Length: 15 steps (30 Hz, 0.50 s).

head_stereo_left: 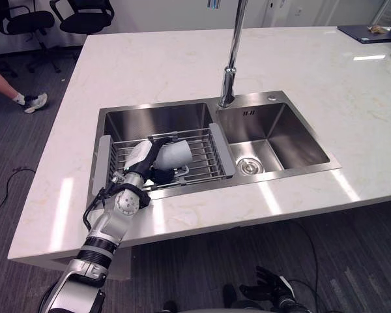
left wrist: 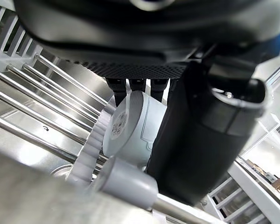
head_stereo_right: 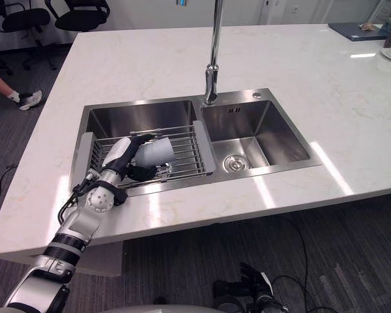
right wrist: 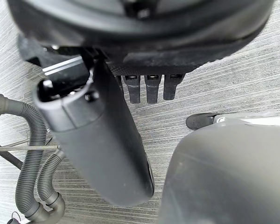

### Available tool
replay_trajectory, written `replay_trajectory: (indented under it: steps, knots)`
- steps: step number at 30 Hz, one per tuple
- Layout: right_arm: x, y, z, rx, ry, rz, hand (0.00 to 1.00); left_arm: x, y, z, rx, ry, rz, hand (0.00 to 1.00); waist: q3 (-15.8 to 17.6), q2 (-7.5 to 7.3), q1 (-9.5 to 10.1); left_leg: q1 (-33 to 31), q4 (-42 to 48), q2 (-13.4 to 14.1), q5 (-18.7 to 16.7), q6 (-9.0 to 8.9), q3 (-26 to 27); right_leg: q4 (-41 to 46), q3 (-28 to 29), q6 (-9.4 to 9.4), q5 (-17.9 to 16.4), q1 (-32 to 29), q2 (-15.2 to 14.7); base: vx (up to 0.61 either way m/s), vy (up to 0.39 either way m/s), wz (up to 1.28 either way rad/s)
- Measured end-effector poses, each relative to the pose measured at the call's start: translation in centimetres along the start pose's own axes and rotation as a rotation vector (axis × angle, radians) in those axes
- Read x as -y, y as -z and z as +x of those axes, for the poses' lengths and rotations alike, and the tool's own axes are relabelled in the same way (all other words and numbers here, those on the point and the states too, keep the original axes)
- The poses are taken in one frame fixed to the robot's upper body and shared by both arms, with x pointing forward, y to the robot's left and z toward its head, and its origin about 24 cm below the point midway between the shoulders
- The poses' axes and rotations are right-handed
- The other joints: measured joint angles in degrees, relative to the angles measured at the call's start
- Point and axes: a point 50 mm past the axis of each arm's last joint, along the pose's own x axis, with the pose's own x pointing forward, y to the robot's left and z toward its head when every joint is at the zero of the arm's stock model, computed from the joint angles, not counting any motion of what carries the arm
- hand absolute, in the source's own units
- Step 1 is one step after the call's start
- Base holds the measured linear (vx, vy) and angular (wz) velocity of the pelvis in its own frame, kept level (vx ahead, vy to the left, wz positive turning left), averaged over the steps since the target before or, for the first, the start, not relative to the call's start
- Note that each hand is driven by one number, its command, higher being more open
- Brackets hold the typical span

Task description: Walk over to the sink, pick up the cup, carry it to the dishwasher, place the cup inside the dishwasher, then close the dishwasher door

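Note:
A pale grey cup lies on its side on the wire rack across the sink's left basin. My left hand reaches in from the counter's near edge. Its dark fingers curl over the cup's top and its dark thumb is against the cup's side. In the left wrist view the cup sits between the thumb and the fingers, over the rack's bars. My right hand hangs low beside me above the floor, fingers relaxed and holding nothing.
A tall chrome faucet stands behind the divider between the basins. The right basin holds only its drain. The marble counter has a dark tray at the far right. Office chairs and a person's foot are at the left.

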Motion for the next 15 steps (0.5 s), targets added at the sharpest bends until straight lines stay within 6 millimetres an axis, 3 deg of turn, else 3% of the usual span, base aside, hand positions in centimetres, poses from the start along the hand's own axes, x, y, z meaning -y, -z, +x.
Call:
replay_trajectory:
  steps: [9,15]
  knots:
    - [0.0,0.0,0.0,-0.004,-0.016,-0.007,0.9,-0.6,-0.1,1.2,-0.008,0.059,0.055,0.9,0.0,-0.02,-0.24,0.2,0.0,0.0,0.0,-0.01,0.0,-0.1,0.0,0.03,0.0,0.1,0.0,0.0,0.0,0.0]
    - [0.0,0.0,0.0,-0.011,-0.028,-0.019,0.9,-1.4,-1.3,2.5,0.038,0.14,0.191,0.9,0.2,0.01,-0.44,0.1,-0.1,0.0,0.0,-0.02,0.5,0.0,0.6,0.11,0.1,-0.2,0.0,0.0,0.0,-0.04]
